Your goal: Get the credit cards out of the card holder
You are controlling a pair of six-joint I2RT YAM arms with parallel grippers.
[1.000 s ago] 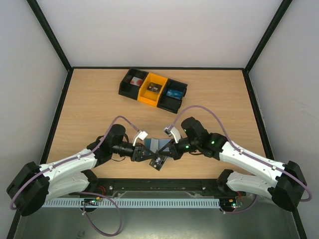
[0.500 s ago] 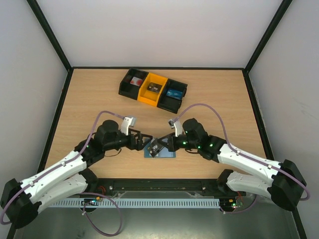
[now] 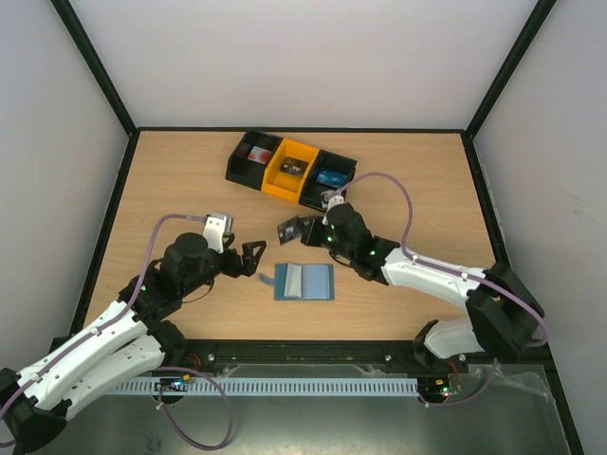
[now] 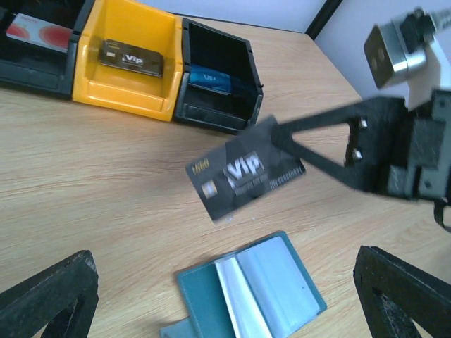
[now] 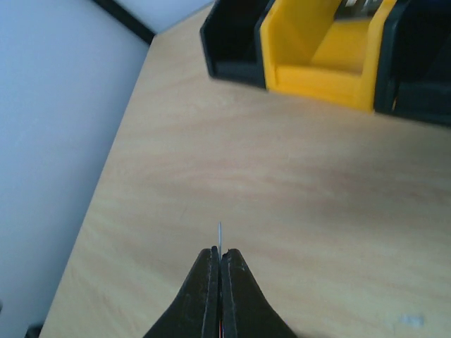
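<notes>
The left claw [image 3: 256, 258] has let go and hangs wide open. The card holder [image 3: 304, 282] now lies open in the middle of the surface. The right claw [image 3: 303, 230], pinching a black card [image 4: 244, 169], has lifted it out toward the far tray [image 3: 291, 169].

Your overhead view looks down on the whole worktop [image 3: 190, 190]; both wrist views sit low and close, sharing the yellow bin [image 4: 127, 100].
</notes>
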